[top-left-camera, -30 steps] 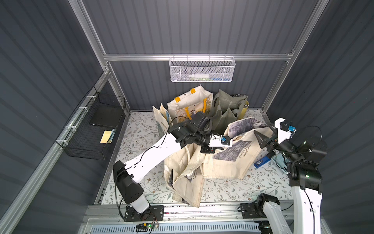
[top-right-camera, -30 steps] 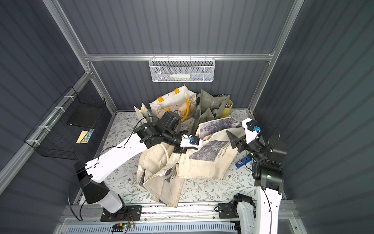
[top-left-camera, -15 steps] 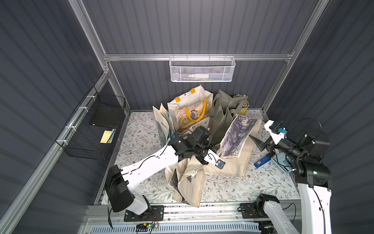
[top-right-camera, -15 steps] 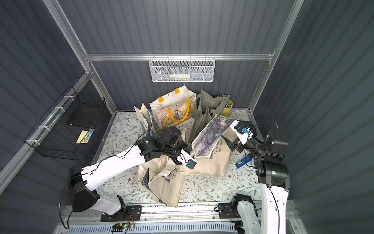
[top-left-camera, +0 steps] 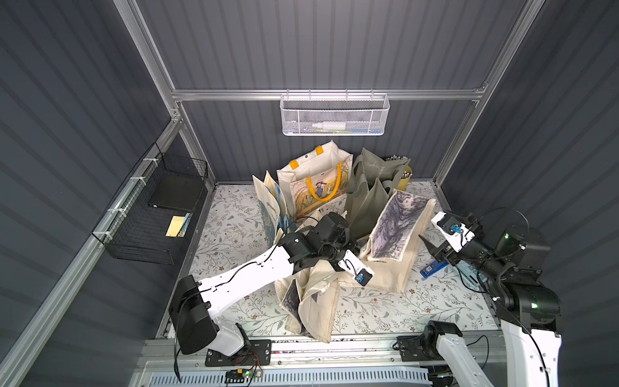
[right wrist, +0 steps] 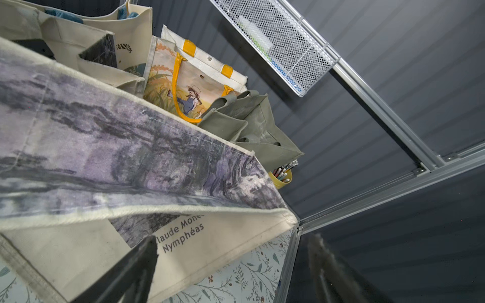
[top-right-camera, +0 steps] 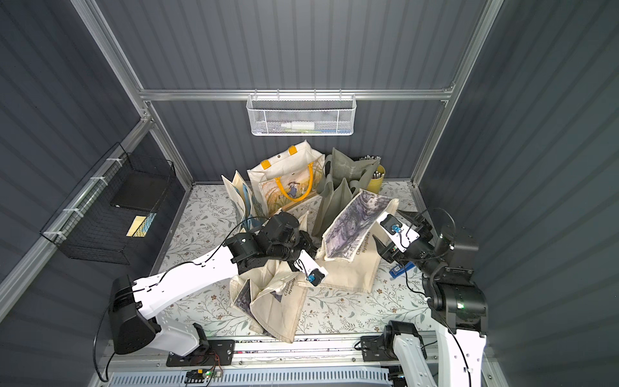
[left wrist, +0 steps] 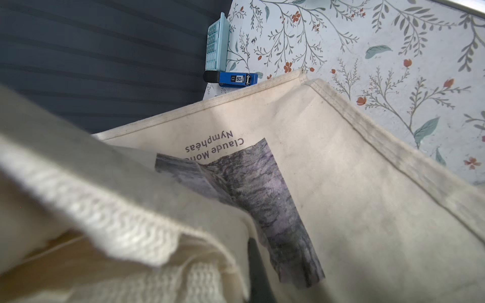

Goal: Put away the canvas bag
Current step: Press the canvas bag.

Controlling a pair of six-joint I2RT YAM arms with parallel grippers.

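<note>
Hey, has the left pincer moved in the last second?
Yes. The left pincer, shut on the canvas bag, has moved down toward the table.

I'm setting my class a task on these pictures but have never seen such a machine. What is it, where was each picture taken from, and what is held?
It is a robot with two white arms, each ending in a two-fingered gripper. Both top views look down on the whole scene; the other two come from cameras on the arms' wrists. On the flower-patterned table stand several bags, among them a yellow-handled bag and an olive-green bag, with a small blue object near the right arm. The canvas bag, printed with a purple-grey painting, lies half raised in the middle. The left gripper is shut, apparently on its edge. The right gripper is open beside it, holding nothing.
</note>
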